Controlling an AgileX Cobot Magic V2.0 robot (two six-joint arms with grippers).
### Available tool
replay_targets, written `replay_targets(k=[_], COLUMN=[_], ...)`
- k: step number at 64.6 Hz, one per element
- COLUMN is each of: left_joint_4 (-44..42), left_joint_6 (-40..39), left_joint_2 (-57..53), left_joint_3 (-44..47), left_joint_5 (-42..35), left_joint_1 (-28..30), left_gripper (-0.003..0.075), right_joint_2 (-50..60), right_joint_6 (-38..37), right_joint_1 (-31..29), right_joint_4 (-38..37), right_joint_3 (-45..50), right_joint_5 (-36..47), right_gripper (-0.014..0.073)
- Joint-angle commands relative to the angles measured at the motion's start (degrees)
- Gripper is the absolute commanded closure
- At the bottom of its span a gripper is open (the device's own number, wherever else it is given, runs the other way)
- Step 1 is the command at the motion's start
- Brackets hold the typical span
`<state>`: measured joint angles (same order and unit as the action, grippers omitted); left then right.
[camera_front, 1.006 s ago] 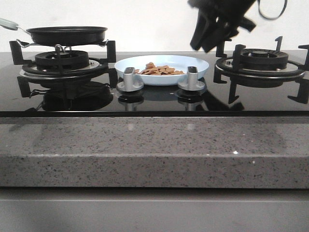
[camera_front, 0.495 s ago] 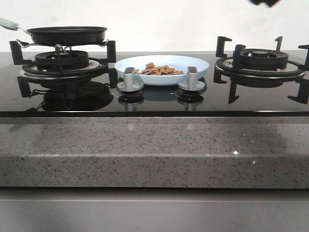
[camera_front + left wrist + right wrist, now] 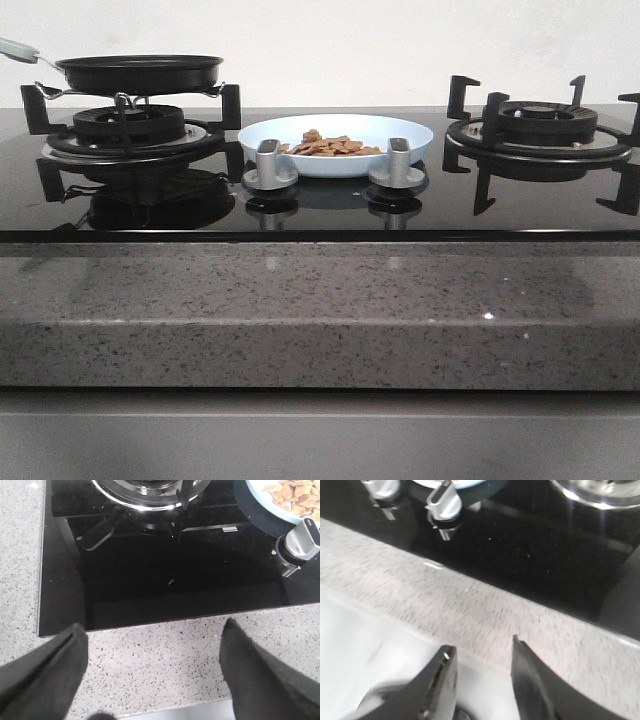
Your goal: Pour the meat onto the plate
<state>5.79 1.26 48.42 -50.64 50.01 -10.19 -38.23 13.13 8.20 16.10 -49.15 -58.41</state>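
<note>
The pale-blue plate [image 3: 335, 140] sits on the black glass hob between the two burners, with the heap of orange-brown meat [image 3: 328, 145] lying in it. The plate's edge [image 3: 260, 497] and meat [image 3: 295, 490] also show in the left wrist view. The black frying pan [image 3: 138, 70] rests on the left burner. Neither gripper shows in the front view. My left gripper [image 3: 152, 642] is open and empty over the speckled stone counter edge. My right gripper [image 3: 482, 655] is open and empty above the counter's front edge.
Two silver knobs [image 3: 268, 165] [image 3: 397, 163] stand in front of the plate. The right burner grate [image 3: 540, 125] is bare. The grey stone counter [image 3: 320, 310] runs along the front of the hob. One knob [image 3: 302, 537] shows in the left wrist view, both [image 3: 442, 502] in the right.
The right arm, which hung above the right burner, has risen out of the front view. The plate, meat and pan have not moved.
</note>
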Motion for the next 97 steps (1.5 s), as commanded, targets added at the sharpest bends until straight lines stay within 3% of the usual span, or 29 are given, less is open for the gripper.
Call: replay_targets(k=[1,11,26,34,48,54,97], left_joint_4=[0.7,0.7,0.7,0.7,0.7,0.7,-0.2], left_joint_6=[-0.5,-0.5,-0.5,-0.5,-0.5,-0.5,0.3], left_joint_2=[-0.3,-0.2,-0.2,-0.2,-0.2,-0.2,-2.7], left_joint_3=[-1.5,-1.5,-1.5,-1.5,-1.5,-1.5,-0.5], left_joint_5=[-4.5,-5.0,-5.0,-5.0,-5.0,-5.0,-6.1], left_joint_1=[-0.5,-0.5,-0.5,-0.5,-0.5,-0.5,-0.3], left_gripper=[0.0189,0.0189,0.0221,0.0360,0.0639,0.0737,0.0741], right_joint_2=[6.5,14.5,15.4,15.4,15.4,15.4,15.4], right_joint_6=[-0.1,-0.2,-0.3,-0.3,-0.3,-0.3,-0.3], right_joint_1=[-0.3,-0.3,-0.3,-0.3,-0.3,-0.3,-0.3], right_joint_4=[0.9,0.9,1.4,1.4,1.5,1.5,1.7], right_joint_3=[1.7,6.6,9.4,9.5,9.5,9.5,9.5], right_joint_5=[4.1,4.2,3.2,3.1,3.1,3.1,3.0], right_gripper=[0.0291,0.0291,0.0292,0.0366,0.0643,0.0710,0.0708])
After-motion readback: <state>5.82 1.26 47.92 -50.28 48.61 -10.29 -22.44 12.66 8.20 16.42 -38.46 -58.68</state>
